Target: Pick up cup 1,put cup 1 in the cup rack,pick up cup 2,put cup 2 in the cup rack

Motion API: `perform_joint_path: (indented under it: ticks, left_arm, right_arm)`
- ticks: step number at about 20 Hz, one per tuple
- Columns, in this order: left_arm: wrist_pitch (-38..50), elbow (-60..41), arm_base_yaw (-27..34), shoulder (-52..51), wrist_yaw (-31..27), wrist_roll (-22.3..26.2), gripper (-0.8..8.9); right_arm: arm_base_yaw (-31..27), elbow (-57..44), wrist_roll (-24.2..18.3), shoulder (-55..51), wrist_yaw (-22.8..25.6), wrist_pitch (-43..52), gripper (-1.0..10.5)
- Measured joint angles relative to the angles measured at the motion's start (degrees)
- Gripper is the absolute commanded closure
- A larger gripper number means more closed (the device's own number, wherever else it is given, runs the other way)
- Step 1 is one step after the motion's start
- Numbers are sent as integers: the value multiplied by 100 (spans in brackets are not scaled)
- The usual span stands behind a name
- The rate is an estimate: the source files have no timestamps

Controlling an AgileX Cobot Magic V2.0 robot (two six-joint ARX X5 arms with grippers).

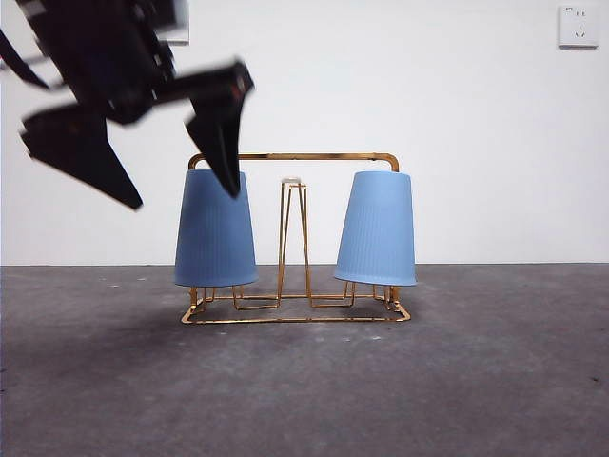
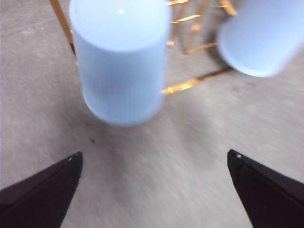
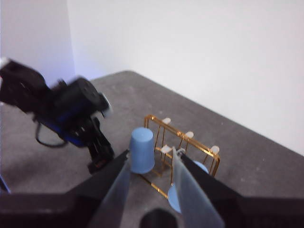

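The gold wire cup rack (image 1: 304, 156) stands mid-table. Two blue cups sit upside down on its prongs: one on the left (image 1: 215, 233) and one on the right (image 1: 378, 233), which tilts slightly. My left gripper (image 1: 186, 200) is open and empty, hovering up and to the left of the left cup, one jaw in front of its top. In the left wrist view, the open gripper (image 2: 154, 153) faces that cup (image 2: 121, 61), the other cup (image 2: 261, 38) and the rack (image 2: 185, 85). My right gripper (image 3: 151, 153) is mostly closed, empty and high above the rack (image 3: 156, 118).
The grey table (image 1: 304, 390) runs back to a white wall with a socket (image 1: 578, 26) at the top right. The right wrist view shows the left arm (image 3: 71, 114) beside the rack and the near cup (image 3: 142, 149).
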Motion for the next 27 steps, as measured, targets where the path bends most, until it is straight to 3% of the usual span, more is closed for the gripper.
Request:
perform_joint_path:
  ticks: [7,13,17,23,27]
  left_arm:
    - [-1021,0,-175,-1720,1779,-304,220]
    - [-1209,0,-201,-3042,3379,-649,221]
    - [-1209,0,-203,-3497,3624,-857,238]
    - [-1375,0,-203,-3891,3635,-942,448]
    - [-1502,0,-203,-3954,3637,-944,731]
  right_arm:
    - [0,0,85,85,0,-787,792]
    - [0,0,256,138,0,-1766,791]
    - [0,0,380,142,0,-2192,792]
    - [0,0,503,144,0,-2345,792]
    - [0,0,520,149,0,-2345,792]
